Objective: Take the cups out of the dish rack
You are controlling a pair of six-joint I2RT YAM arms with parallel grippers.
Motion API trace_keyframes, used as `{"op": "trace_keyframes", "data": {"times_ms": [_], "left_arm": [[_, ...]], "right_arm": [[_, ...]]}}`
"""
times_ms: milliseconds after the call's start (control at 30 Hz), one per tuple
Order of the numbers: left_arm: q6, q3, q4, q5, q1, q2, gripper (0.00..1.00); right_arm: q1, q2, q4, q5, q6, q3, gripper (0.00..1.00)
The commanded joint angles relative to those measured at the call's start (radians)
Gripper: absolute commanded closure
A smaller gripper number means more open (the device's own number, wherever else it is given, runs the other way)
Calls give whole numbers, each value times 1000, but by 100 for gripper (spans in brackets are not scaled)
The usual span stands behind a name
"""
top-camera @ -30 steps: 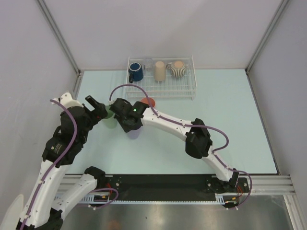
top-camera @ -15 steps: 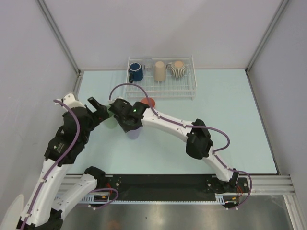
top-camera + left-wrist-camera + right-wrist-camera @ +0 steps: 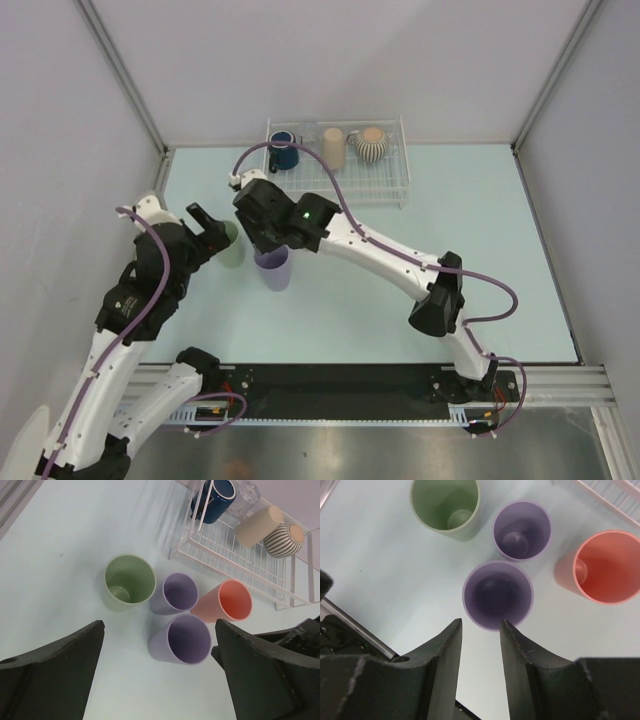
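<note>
The white wire dish rack (image 3: 380, 188) stands at the back and holds a navy mug (image 3: 283, 152), a clear cup (image 3: 308, 132), a tan cup (image 3: 333, 147) and a ribbed beige mug (image 3: 372, 145). On the table, upright, stand a pale green cup (image 3: 129, 582), two lavender cups (image 3: 180, 592) (image 3: 185, 640) and a salmon-pink cup (image 3: 230, 601). My right gripper (image 3: 480, 625) is open and empty, raised just above the nearer lavender cup (image 3: 497, 594). My left gripper (image 3: 159, 625) is wide open and empty, hovering left of the group, near the green cup (image 3: 228, 245).
In the top view the right arm (image 3: 380, 255) reaches across the table and hides the salmon cup and one lavender cup. Grey walls stand on both sides. The rack's near corner (image 3: 615, 490) shows in the right wrist view.
My right gripper has lifted off the nearer lavender cup and drawn back toward the rack; the cup stays standing. My left gripper has hardly moved.
</note>
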Motion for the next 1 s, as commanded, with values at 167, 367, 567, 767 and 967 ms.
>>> {"op": "trace_keyframes", "data": {"times_ms": [167, 367, 567, 767, 967], "left_arm": [[22, 39, 104, 58, -9, 100, 1], [71, 166, 155, 94, -12, 299, 1], [145, 350, 181, 105, -29, 518, 2], [245, 601, 178, 126, -41, 781, 2], [337, 929, 104, 76, -61, 1080, 2]], "right_arm": [[-77, -267, -20, 99, 12, -24, 55], [-184, -517, 34, 136, 24, -203, 38], [-253, -697, 95, 156, 13, -440, 23], [-284, -810, 146, 162, 12, -612, 22], [-326, -922, 228, 128, 27, -779, 23]]}}
